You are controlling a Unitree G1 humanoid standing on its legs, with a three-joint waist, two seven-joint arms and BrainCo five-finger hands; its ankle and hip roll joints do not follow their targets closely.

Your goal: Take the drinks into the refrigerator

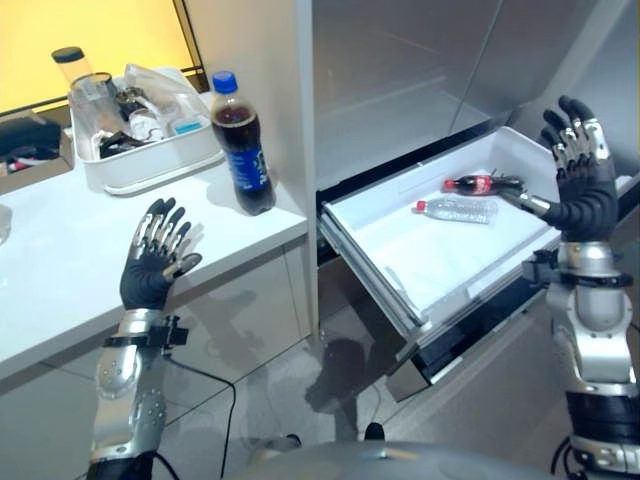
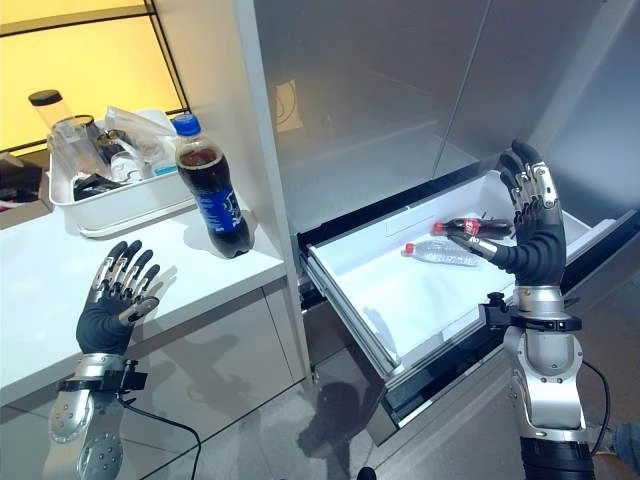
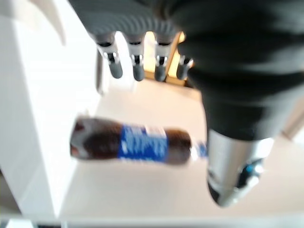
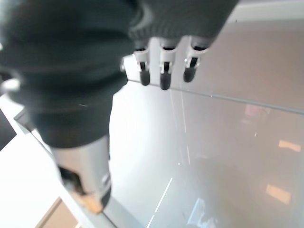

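A dark cola bottle [image 1: 241,143] with a blue cap and blue label stands upright on the white counter [image 1: 60,270] near its right edge; it also shows in the left wrist view as the bottle [image 3: 135,146]. My left hand [image 1: 155,262] hovers open over the counter, left of and nearer than that bottle, holding nothing. In the pulled-out white refrigerator drawer [image 1: 400,270] lie a small red-labelled cola bottle [image 1: 482,184] and a clear water bottle [image 1: 458,209]. My right hand [image 1: 578,170] is raised open above the drawer's right side, empty.
A white tub [image 1: 150,165] of odds and ends, with a clear jar [image 1: 75,70] behind it, sits at the back of the counter. The closed refrigerator doors rise above the drawer. Tiled floor [image 1: 290,390] lies below the drawer front.
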